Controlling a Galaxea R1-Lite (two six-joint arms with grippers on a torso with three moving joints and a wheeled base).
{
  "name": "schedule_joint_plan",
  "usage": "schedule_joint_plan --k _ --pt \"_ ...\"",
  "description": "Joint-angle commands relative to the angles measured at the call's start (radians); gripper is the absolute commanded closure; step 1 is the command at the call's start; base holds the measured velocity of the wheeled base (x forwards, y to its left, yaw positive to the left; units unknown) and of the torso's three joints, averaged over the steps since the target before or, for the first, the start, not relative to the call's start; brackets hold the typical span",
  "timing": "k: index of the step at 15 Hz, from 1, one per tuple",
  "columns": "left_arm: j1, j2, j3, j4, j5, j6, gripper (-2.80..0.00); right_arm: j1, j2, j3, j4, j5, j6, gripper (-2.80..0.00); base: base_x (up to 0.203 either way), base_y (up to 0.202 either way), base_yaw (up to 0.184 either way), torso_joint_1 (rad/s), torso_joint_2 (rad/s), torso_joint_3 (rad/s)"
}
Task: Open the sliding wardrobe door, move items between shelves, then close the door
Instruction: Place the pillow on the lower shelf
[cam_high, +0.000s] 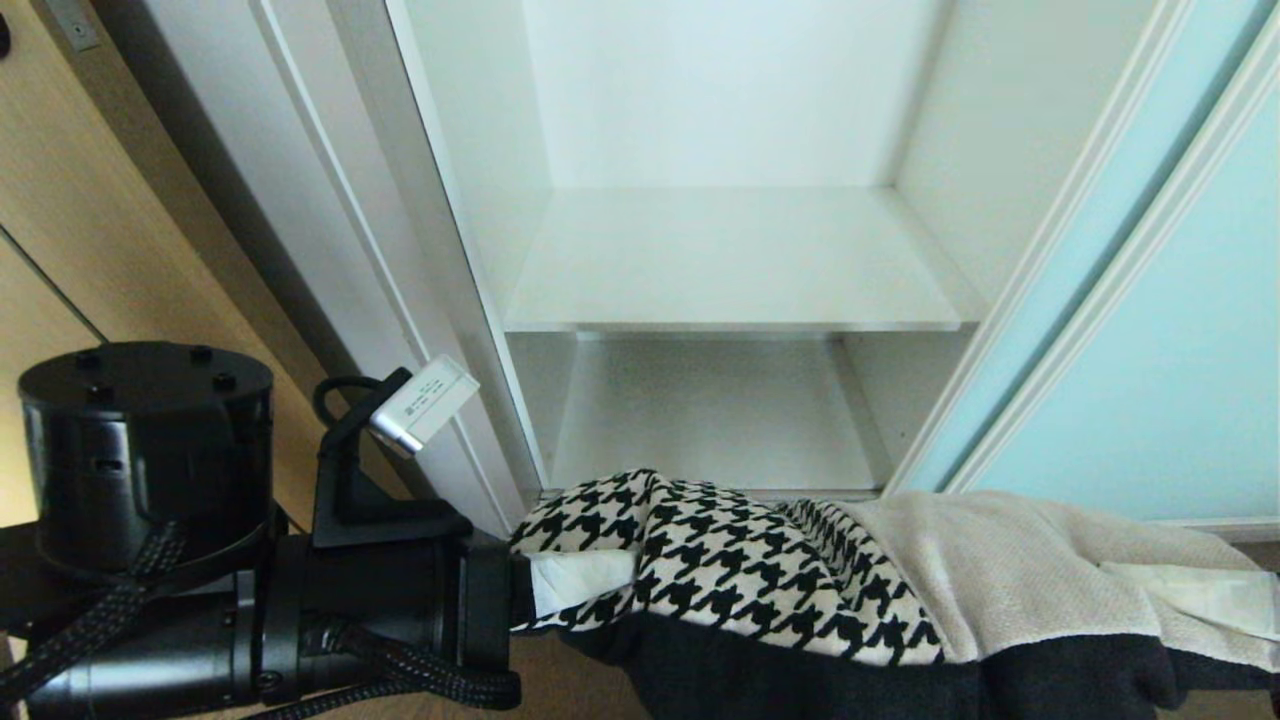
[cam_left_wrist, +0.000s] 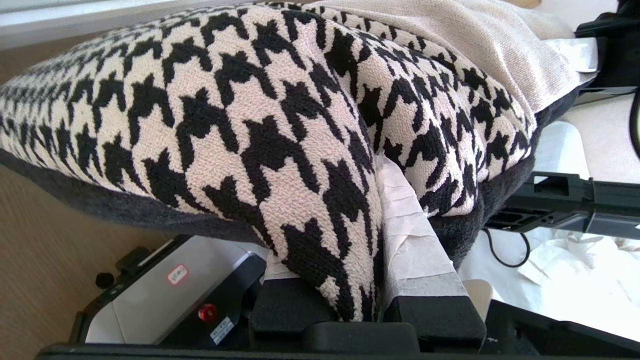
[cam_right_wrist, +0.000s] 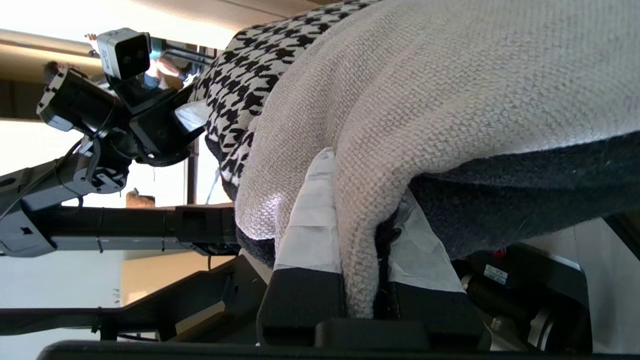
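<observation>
- Houndstooth, cream-beige and dark grey — the patchwork cushion (cam_high: 760, 580) hangs between my two grippers at the near edge of the head view, in front of the open wardrobe and outside it.
- My left gripper (cam_left_wrist: 367, 295) pinches the houndstooth corner at the cushion's left end; its taped fingers (cam_left_wrist: 415, 250) are drawn narrow on a fold of fabric.
- My right gripper (cam_right_wrist: 362, 280) clamps the cream-beige patch at the right end, jaws tight on the cloth and its dark backing.
- Two white shelves face me — the upper shelf (cam_high: 735, 265) farther, the lower shelf (cam_high: 715, 415) just beyond the cushion.
- The frosted aqua sliding wardrobe door (cam_high: 1150, 340) stands slid aside on the right.
- A light wooden cabinet front (cam_high: 90, 220) stands on the left.
</observation>
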Motion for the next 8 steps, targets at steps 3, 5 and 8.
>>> schedule_joint_plan --k 3,5,8 --pt "0.000 0.060 0.001 -0.003 0.052 -0.003 0.00 0.011 0.062 -0.017 -0.005 0.005 0.002 0.00 0.000 0.000 0.000 0.000 0.00 0.000" --pt "-0.001 0.076 0.000 -0.003 0.068 0.001 0.00 0.014 0.084 -0.028 -0.007 0.005 0.001 0.00 0.000 0.000 0.000 0.000 0.00 0.000" --pt "0.000 0.078 0.000 -0.002 0.068 -0.001 0.00 0.022 0.115 -0.034 -0.021 0.004 0.002 0.00 0.000 0.000 0.000 0.000 0.00 0.000"
